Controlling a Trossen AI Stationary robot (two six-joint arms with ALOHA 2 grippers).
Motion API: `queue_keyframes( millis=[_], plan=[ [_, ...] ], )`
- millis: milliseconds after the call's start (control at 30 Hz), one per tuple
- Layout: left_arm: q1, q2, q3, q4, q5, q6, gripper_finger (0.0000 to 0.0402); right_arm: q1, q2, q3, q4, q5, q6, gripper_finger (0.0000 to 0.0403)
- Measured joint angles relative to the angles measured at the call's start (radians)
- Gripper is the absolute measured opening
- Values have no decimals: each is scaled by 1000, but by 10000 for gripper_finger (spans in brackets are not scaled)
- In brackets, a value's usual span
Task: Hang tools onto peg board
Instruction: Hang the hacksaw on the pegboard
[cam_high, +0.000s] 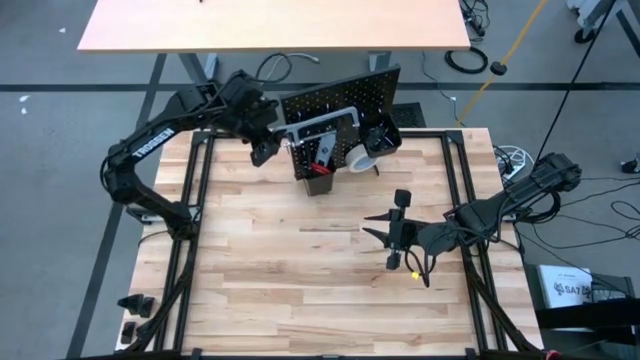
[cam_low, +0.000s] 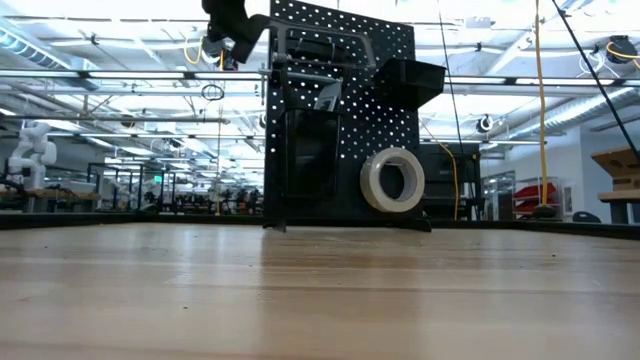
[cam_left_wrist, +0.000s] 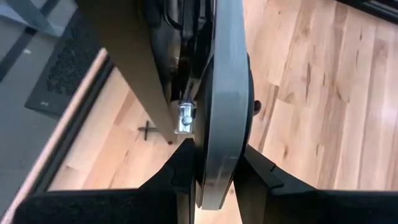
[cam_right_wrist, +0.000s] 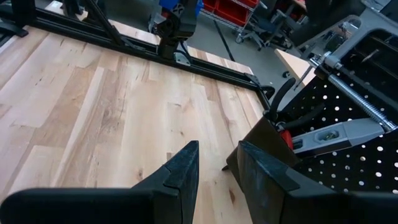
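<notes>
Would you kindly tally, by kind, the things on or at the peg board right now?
Clamp, gripped by the left end effector: 1
Tape roll: 1
Level: 1
Red-handled tool: 1
Black bins: 2
Total: 6

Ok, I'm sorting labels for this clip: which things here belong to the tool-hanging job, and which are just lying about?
Job: peg board; grey clamp, gripped by the left gripper; white tape roll; red-handled tool; right gripper, empty.
Lying about: far table; floor cables; white box.
</notes>
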Motion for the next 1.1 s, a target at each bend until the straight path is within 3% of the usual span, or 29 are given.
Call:
queue_keyframes(
  millis=[1100],
  plan=[
    [-5,43,0,-62,8,66,66,0,0,0,0,0,0,102]
  ],
)
